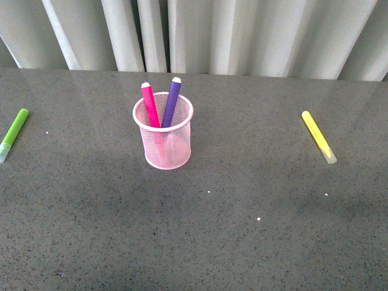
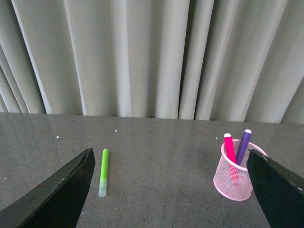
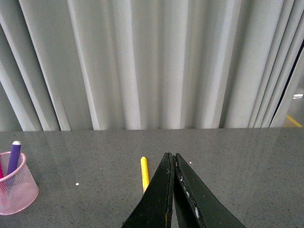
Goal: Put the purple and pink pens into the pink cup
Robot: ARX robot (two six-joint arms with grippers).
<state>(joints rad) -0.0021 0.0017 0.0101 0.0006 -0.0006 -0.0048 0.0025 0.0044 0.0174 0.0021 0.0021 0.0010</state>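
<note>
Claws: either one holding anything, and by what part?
Nothing held. Left claw is open and empty; right claw is shut on nothing. Both pens stand in the cup.

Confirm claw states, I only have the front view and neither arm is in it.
Observer: Left claw is open, fingers spread wide, nothing between them.
Operator: And the right?
Observer: Right claw is shut, fingers pressed together, holding nothing.
Operator: Where is each pointed?
Observer: Left wrist view looks across the table with the green marker and the pink cup between its fingers, pink pen and purple pen standing inside. Right wrist view has the yellow marker just past its fingertips.
</note>
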